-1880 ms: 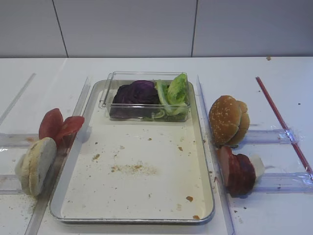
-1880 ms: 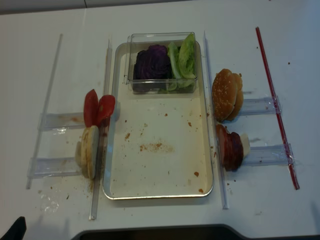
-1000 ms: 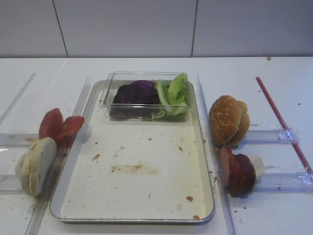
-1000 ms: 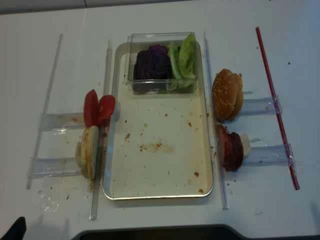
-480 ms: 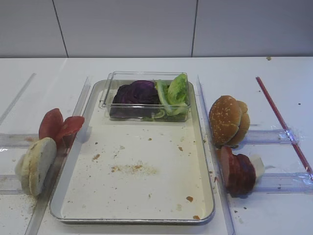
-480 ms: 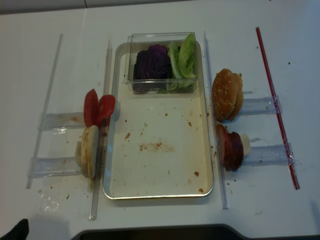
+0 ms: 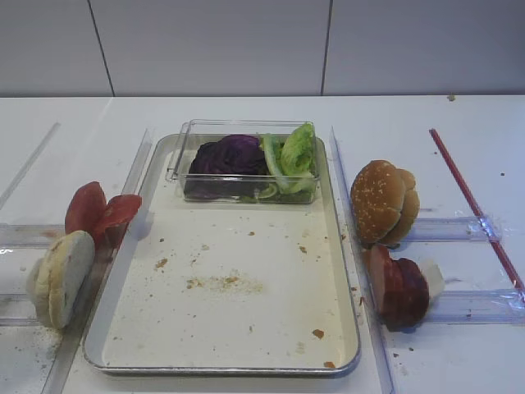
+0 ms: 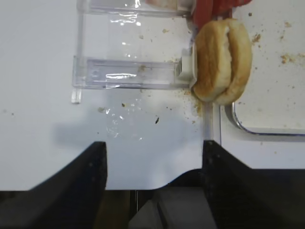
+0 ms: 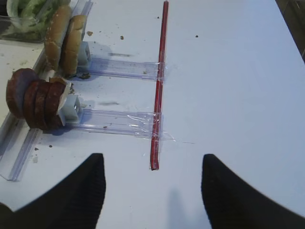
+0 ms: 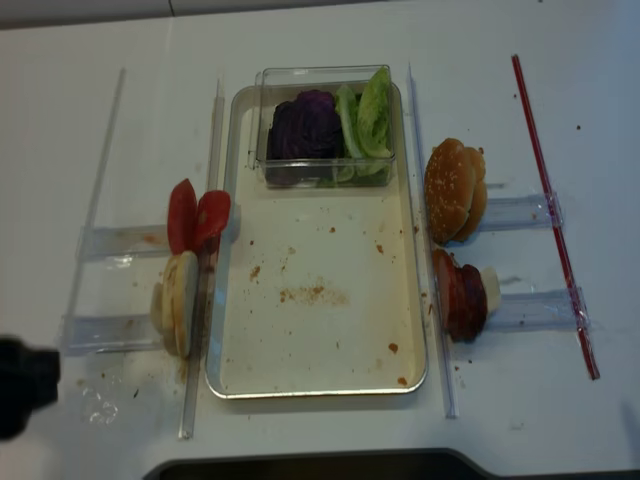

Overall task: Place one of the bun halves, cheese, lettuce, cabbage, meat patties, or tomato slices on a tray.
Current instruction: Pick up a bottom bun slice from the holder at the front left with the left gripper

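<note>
Tray [image 7: 343, 271] shown bare except for crumbs and a clear box [image 7: 246, 160].
Bun halves [image 8: 221, 61] are stood on edge just left of it; both the left gripper [image 8: 152, 162] and the right gripper [image 9: 150, 183] are spread wide, holding nothing.

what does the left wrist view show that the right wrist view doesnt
Only the left wrist view: the pale bun halves standing on edge against a clear holder, a tray corner, and the open left gripper.

Only the right wrist view: the meat patties, the sesame buns, a red strip, and the open right gripper.

Both: the white table and crumbs.
</note>
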Controlling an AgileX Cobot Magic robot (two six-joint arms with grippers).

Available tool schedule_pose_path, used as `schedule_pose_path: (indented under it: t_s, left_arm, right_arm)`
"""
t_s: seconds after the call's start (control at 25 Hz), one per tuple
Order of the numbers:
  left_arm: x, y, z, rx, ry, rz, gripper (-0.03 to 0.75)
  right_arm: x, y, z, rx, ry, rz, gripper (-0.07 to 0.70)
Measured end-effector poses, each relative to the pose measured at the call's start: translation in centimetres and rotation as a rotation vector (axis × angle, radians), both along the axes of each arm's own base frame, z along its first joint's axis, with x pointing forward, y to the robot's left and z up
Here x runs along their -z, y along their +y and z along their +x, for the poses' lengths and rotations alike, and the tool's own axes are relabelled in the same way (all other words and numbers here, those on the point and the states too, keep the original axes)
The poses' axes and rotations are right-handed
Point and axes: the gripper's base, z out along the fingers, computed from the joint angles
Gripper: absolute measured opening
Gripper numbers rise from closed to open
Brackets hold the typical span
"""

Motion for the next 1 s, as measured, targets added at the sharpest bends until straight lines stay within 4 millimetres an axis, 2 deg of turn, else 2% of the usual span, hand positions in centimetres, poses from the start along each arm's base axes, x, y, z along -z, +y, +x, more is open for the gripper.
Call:
schedule_pose_path:
  t_s: [0.16, 0.44, 0.68, 0.88, 1.0]
  left_arm:
    - [-1.2, -0.2, 3.1, -0.003, 0.057, -0.003, 0.422]
    - [-1.5, -1.0, 7.3, 0.022, 0.141, -0.055, 0.422]
    - [-1.6, -3.4, 10.0, 0.108, 0.192, -0.071, 0.422]
    - [0.5, -7.0, 12.0, 0.178, 0.305, -0.034, 0.422]
    - [2.1, -8.4, 13.0, 0.185, 0.364, 0.023, 0.422]
  right_arm:
    - [0.0, 0.0, 0.0, 0.000, 0.000, 0.000, 0.480]
    - [0.0, 0.0, 0.0, 0.000, 0.000, 0.000, 0.480]
    - [0.0, 0.0, 0.0, 0.000, 0.000, 0.000, 0.480]
    - [0.0, 0.0, 0.0, 0.001, 0.000, 0.001, 0.480]
    - [0.0, 0.0, 0.0, 0.003, 0.000, 0.005, 0.480]
